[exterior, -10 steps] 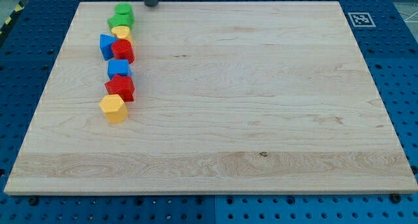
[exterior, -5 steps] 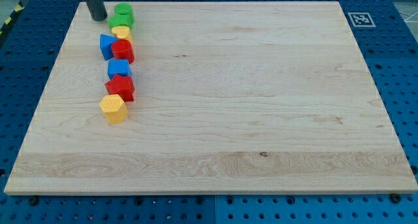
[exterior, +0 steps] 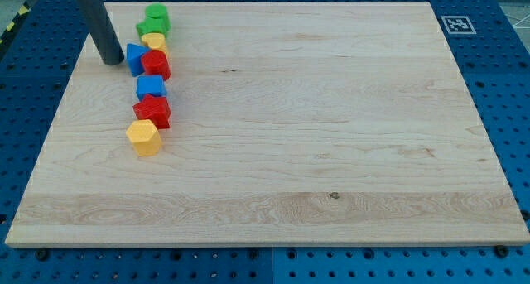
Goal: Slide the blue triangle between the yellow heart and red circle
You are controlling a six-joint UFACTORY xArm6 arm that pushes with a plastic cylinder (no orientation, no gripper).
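A: Since the board (exterior: 331, 151) is bare but for the left column, where's my tip (exterior: 113, 61)?
B: Just left of the blue triangle (exterior: 135, 59), holding nothing.
A: Triangle?
B: Touching the red circle (exterior: 156, 64), below-left of the yellow heart (exterior: 153, 40). Probably push gently rightward.

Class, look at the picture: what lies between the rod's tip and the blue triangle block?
Nothing: in the camera view my tip sits just to the view's left of the blue triangle block, with only a sliver of bare wood.
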